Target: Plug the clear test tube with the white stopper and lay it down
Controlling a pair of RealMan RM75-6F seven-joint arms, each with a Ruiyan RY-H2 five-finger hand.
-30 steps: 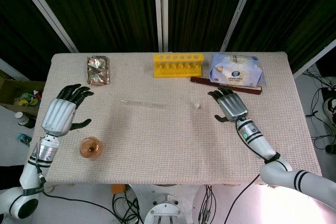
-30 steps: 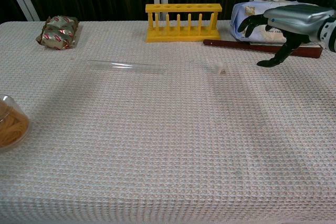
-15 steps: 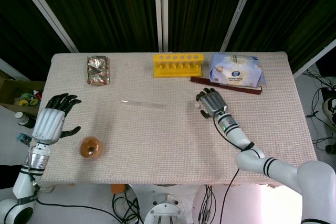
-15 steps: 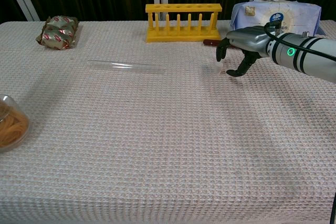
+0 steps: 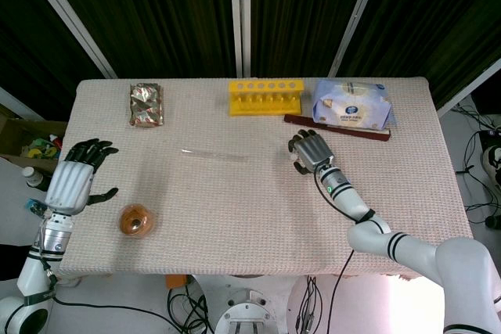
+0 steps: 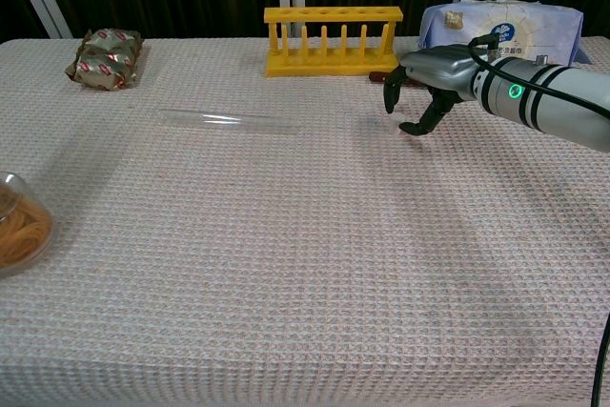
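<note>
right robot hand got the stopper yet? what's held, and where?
Cannot tell. The right robot hand is curled over the spot where the stopper lay, hiding it in both views. The left robot hand is open, holding nothing. The test tube lies untouched.

Clear test tube [image 6: 229, 121] lies flat on the woven tablecloth, long axis running left-right, just in front of the yellow rack [image 6: 334, 41] and a bit to its left; unplugged, nothing touching it. White stopper not visible — hidden under the right hand [image 6: 426, 84], can't tell if held.
</note>
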